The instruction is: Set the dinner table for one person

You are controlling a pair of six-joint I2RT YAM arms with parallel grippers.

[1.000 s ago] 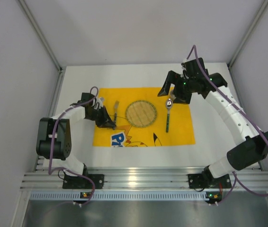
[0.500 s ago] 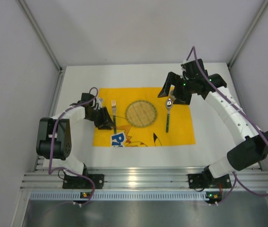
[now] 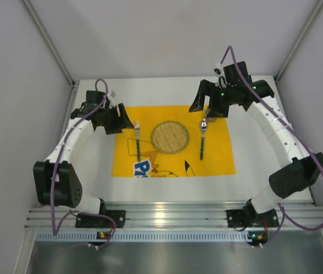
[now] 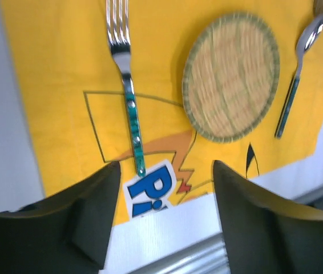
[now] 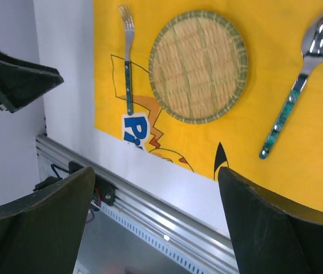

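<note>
From above, a second ago the left gripper sat low over the left part of the yellow cartoon-printed rectangular cloth placemat, clamped on the steel fork with the teal handle, which stood tilted. Now the fork lies flat on that left part. The gripper has let go and drawn back to the placemat's far-left corner. The right gripper hangs over the placemat's far-right edge, spread wide and empty. The round woven bamboo mat sits at the placemat's centre and the teal-handled steel spoon on its right part. The large matte white rectangular dinner table lies under the placemat and shows bare on every side of it. Its long axis seems to run left to right. We judge the setting close to done.

In the left wrist view, the left gripper shows both jaws apart with nothing between them. The fork stops short of the placemat's near edge and its far edge, tines pointing far.

In the right wrist view, the right gripper is likewise open and bare. The fork lies square to the placemat's near edge, while the spoon slants a little. White table borders the placemat's left edge.
</note>
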